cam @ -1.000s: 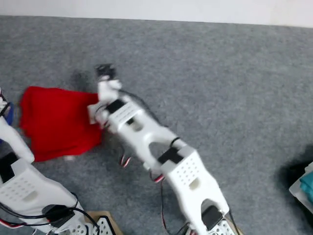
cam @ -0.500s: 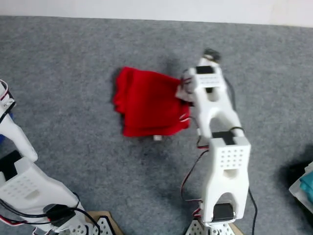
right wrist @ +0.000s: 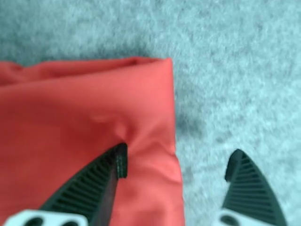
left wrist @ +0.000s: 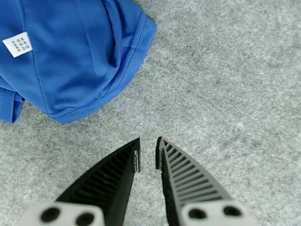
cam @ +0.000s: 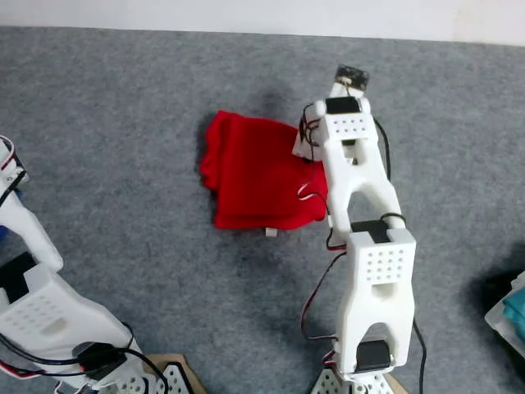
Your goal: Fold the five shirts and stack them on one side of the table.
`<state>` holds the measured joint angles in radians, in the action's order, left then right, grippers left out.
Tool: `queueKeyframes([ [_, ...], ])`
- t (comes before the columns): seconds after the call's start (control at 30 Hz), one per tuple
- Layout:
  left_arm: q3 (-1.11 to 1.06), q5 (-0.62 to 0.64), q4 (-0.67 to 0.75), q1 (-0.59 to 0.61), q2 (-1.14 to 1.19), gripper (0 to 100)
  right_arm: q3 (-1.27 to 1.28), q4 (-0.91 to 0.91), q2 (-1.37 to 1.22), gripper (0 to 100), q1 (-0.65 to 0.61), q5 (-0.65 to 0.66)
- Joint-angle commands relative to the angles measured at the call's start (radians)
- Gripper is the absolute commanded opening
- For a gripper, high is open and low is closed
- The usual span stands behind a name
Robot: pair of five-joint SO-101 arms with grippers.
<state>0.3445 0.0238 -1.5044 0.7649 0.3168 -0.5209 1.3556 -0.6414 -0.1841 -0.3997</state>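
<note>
The right gripper (right wrist: 178, 162) gapes wide, one finger pressing the folded red shirt (right wrist: 70, 108) near its edge. The left gripper (left wrist: 148, 153) is all but closed, empty, near a blue shirt (left wrist: 70, 52).

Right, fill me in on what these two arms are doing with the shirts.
The right gripper is at one edge of the folded red fabric shirt, which lies mid-table on the grey carpeted table, not at a side. Its jaws are open, one finger resting on the cloth and the other over bare carpet. The left gripper hangs nearly shut and holds nothing, just above the carpet beside a blue mesh shirt.
</note>
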Motion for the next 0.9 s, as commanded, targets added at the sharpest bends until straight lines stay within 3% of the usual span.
queueKeyframes([
  [0.0, 0.012, -0.002, -0.002, -0.021, -0.019, 8, -0.036, 0.025, 0.051, 33.3, -0.015, 0.018],
  [0.4, 0.012, -0.002, 0.000, -0.042, -0.012, 8, 0.076, -0.140, -0.028, 31.8, -0.124, 0.026],
  [0.57, 0.012, -0.002, 0.000, -0.042, -0.012, 8, 0.073, -0.139, -0.070, 9.8, -0.117, 0.026],
  [0.63, 0.012, -0.002, 0.000, -0.041, -0.012, 8, 0.073, -0.136, -0.070, 0.0, -0.091, 0.026],
  [0.87, 0.002, -0.002, -0.009, -0.033, -0.010, 8, -0.035, -0.028, -0.008, 0.8, 0.099, 0.026],
])
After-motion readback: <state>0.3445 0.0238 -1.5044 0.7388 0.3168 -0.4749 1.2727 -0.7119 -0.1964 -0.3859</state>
